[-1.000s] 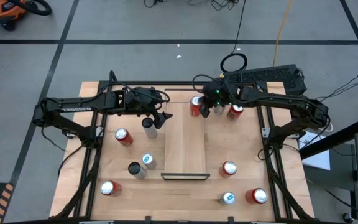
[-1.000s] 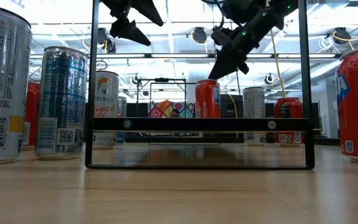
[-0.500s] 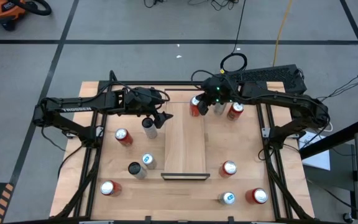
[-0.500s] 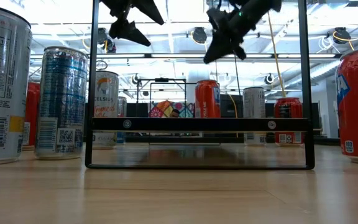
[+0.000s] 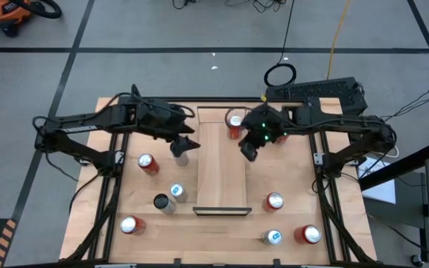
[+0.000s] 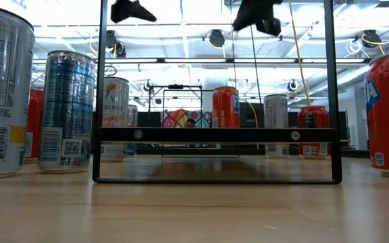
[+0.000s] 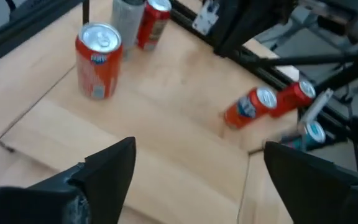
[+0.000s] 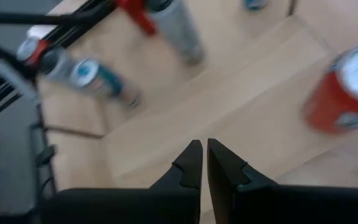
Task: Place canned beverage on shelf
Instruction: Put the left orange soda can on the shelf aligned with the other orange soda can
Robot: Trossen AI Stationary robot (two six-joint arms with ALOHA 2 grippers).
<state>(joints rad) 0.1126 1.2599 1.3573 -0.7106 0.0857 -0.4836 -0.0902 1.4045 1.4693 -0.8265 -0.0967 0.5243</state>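
The shelf is a long light-wood board lying in the middle of the table. An orange canned beverage stands upright on its far end, also seen as the orange can and the orange can. My left gripper hangs open and holds nothing, high above the table by the shelf's left edge and over a silver can. My right gripper is shut on nothing, high over the shelf's right edge, nearer than the orange can. In the low view, left gripper and right gripper show at the top.
Several other cans stand around the shelf: a red can, a blue-topped can and a black can on the left, and a red can, a blue can and a red can on the right. Black rails frame the table.
My right gripper, shut throughout, has left the orange can's right side, rising and coming toward the table's near edge over the shelf. My left gripper has risen a little. The orange can has stayed standing where it was.
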